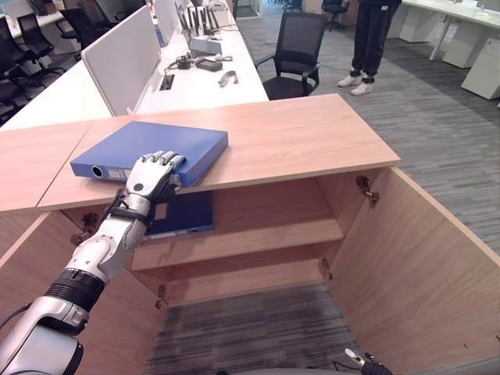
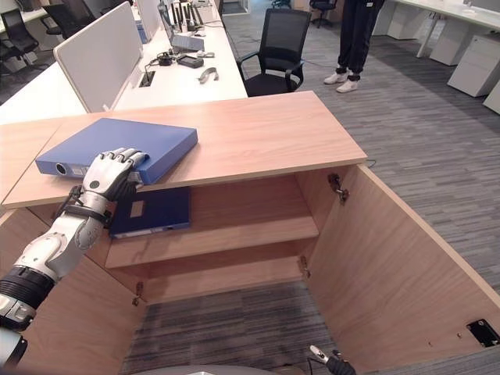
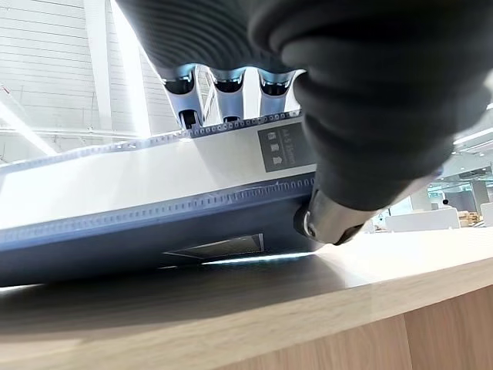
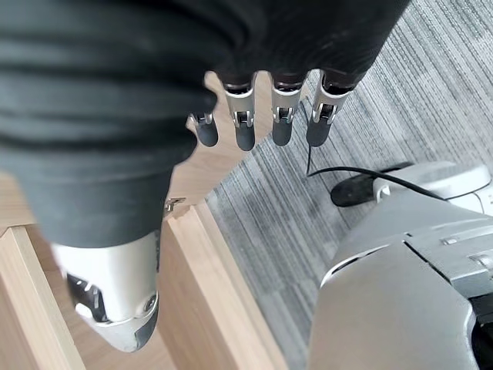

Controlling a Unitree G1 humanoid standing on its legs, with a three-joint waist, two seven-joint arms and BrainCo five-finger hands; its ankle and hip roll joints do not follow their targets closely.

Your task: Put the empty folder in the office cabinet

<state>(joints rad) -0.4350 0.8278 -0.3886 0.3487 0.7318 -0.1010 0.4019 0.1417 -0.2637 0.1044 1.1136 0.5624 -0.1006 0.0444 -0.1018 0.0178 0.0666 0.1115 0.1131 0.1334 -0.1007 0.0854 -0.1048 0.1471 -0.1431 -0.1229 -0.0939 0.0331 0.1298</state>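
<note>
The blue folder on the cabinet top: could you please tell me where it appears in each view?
Left eye view: blue folder left of centre on the cabinet top, left hand on its near edge.
Right eye view: folder at upper left.
Left wrist view: folder across the middle.
Right wrist view: not visible.
Shared landmark: the cabinet top.
</note>
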